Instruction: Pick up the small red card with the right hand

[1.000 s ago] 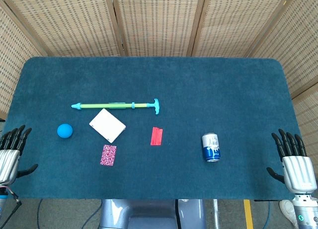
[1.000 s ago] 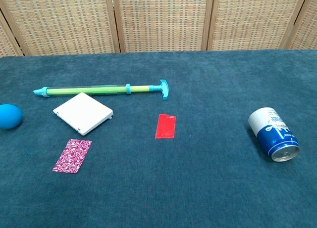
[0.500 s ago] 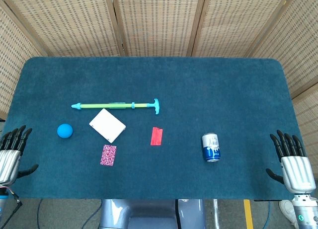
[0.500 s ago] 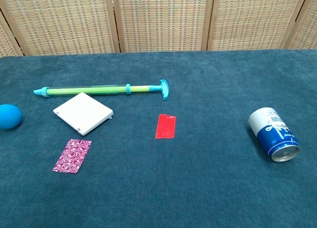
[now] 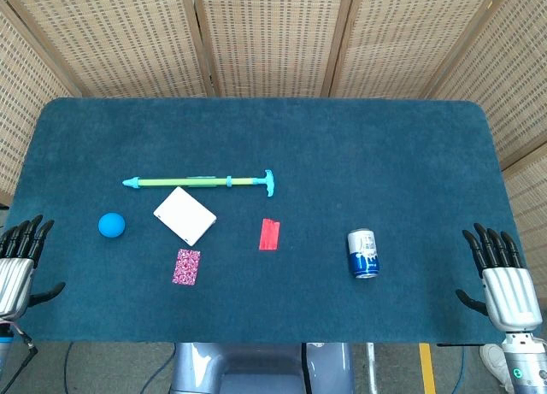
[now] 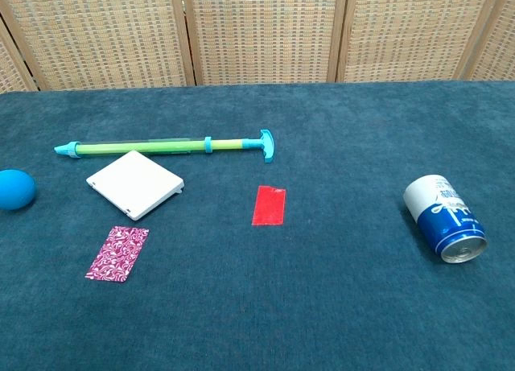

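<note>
The small red card [image 5: 269, 234] [image 6: 269, 205] lies flat near the middle of the blue table, just below the T-handle end of the green stick. My right hand [image 5: 501, 271] hangs past the table's front right corner, fingers spread and empty, far from the card. At the front left corner my left hand [image 5: 19, 261] is also spread and holds nothing. Neither hand shows in the chest view.
A blue and white can [image 5: 363, 253] [image 6: 445, 218] lies on its side between the card and my right hand. Left of the card are a white square pad [image 5: 185, 215], a pink patterned card [image 5: 186, 267], a blue ball [image 5: 111, 225] and a green stick [image 5: 198, 182].
My right hand has barely moved. The objects and the left hand have not moved.
</note>
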You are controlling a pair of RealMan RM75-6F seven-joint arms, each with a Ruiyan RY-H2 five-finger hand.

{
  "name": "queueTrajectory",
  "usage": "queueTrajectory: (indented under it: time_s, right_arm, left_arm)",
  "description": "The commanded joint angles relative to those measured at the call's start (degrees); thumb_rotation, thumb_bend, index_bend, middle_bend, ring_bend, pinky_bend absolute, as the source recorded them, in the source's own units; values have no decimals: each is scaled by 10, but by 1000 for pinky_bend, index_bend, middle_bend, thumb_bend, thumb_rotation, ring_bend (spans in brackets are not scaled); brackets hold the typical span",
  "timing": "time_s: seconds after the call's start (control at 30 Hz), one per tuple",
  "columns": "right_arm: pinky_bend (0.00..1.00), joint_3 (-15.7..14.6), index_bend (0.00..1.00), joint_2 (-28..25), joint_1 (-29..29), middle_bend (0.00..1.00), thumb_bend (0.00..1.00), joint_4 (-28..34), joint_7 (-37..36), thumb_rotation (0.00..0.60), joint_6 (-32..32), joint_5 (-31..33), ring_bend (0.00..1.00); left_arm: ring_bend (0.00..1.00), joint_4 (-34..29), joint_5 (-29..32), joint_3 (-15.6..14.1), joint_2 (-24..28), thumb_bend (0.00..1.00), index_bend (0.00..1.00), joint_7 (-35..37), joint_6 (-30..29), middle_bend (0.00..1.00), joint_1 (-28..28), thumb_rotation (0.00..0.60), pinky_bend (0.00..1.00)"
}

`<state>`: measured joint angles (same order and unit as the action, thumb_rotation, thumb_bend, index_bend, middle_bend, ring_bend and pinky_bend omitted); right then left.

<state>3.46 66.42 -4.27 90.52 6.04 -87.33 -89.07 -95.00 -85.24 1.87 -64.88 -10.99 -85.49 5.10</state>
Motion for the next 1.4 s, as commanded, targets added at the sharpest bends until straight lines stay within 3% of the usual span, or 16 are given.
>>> queueTrajectory:
  time_s: [0.03, 0.4, 0.8, 1.03, 1.4]
  right_arm:
    - [0, 3, 9, 2, -5, 0, 87, -4, -8, 600, 5, 0, 0]
    - [0, 57, 20, 28, -86, 0, 86, -9, -23, 600, 90, 35, 0]
    - [0, 115, 25, 101, -199, 0, 85, 43, 1, 600, 201, 92, 0]
    - [0, 129, 28, 155, -231, 0, 85, 64, 11, 600, 232, 146, 0]
    - [0, 136, 39, 236, -272, 0, 86, 71, 98, 600, 228, 202, 0]
  left_arm:
    - [0, 0, 0, 1, 0, 137, 0, 0, -1, 0, 0, 600, 52]
    - [0, 2, 18, 12, -4, 139, 0, -8, -1, 0, 1, 600, 52]
    - [0, 12, 39, 16, -11, 139, 0, -12, 19, 0, 8, 600, 52]
    - [0, 13, 37, 16, -13, 141, 0, -11, 17, 0, 8, 600, 52]
    - [0, 13, 36, 16, -10, 144, 0, -1, 16, 0, 7, 600, 52]
